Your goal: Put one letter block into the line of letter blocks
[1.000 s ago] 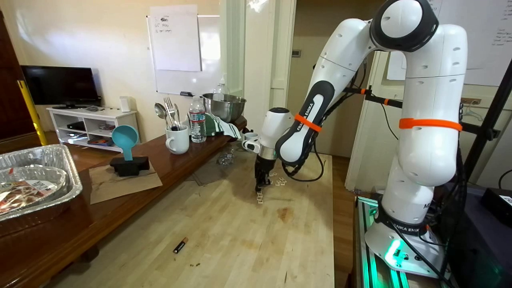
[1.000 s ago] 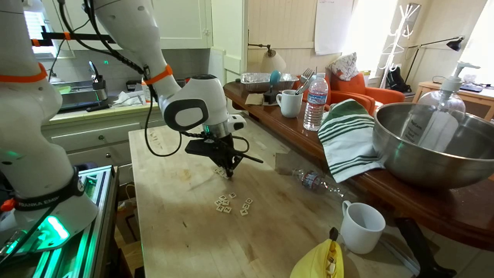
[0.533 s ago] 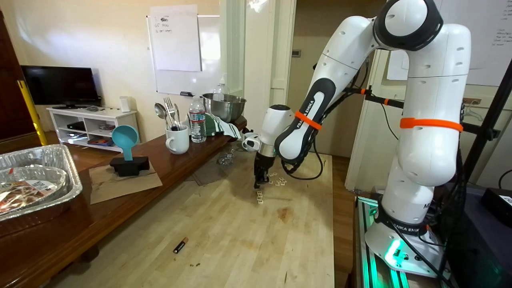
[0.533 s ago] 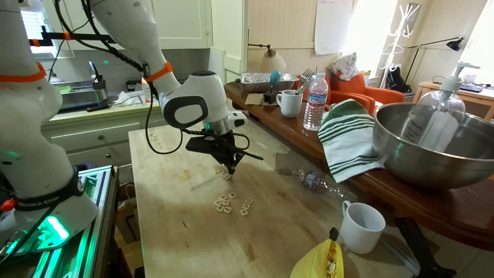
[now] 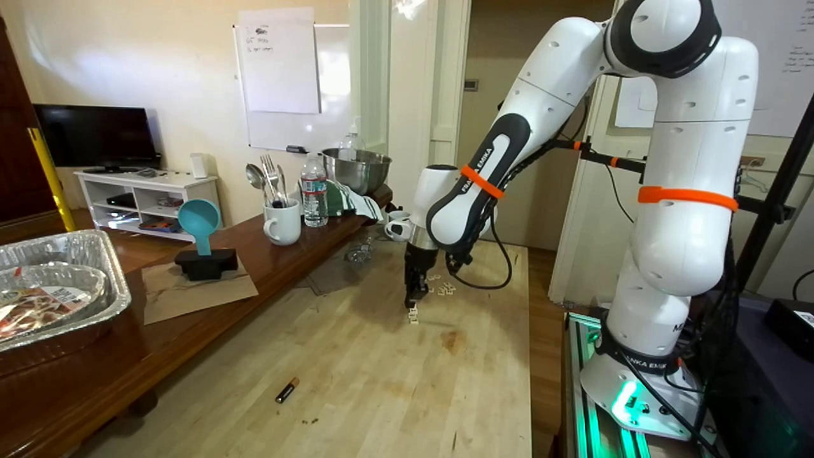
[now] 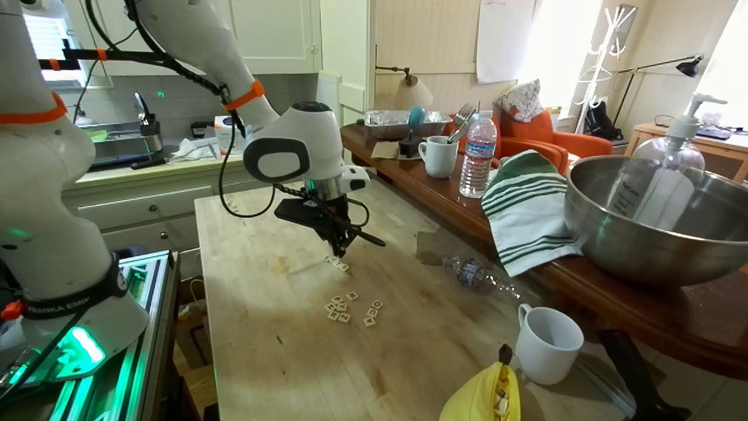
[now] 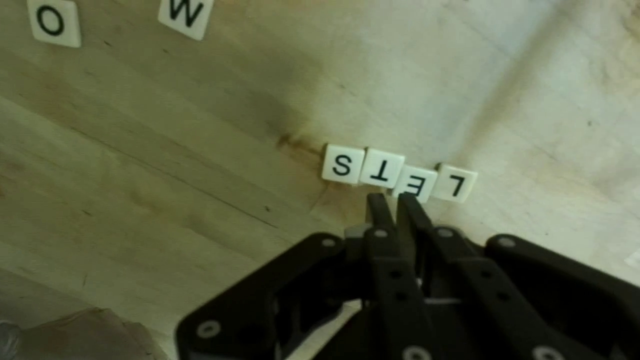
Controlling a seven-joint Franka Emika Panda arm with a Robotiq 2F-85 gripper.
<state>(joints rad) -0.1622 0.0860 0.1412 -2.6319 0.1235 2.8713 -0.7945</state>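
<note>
Four pale blocks made up the line of letter blocks (image 7: 392, 165), though in the wrist view one of the fingertips (image 7: 409, 206) hid part of the E block's (image 7: 417, 180) lower edge. Toward ten o'clock a loose block (image 7: 186, 17) was cut off. In both exterior views the line's letters were hard to make out. The line lay on the tabletop (image 6: 263, 362), just past the fingertips toward twelve o'clock, running S, T, E, L from nine to three, upside down, stepped between T and E. The fingertips stood slightly apart; whether they touched E, I could not fairly tell. In an exterior view the gripper (image 5: 409, 306) sat nearer six o'clock than half a second earlier, partly covering the line's far end.
</note>
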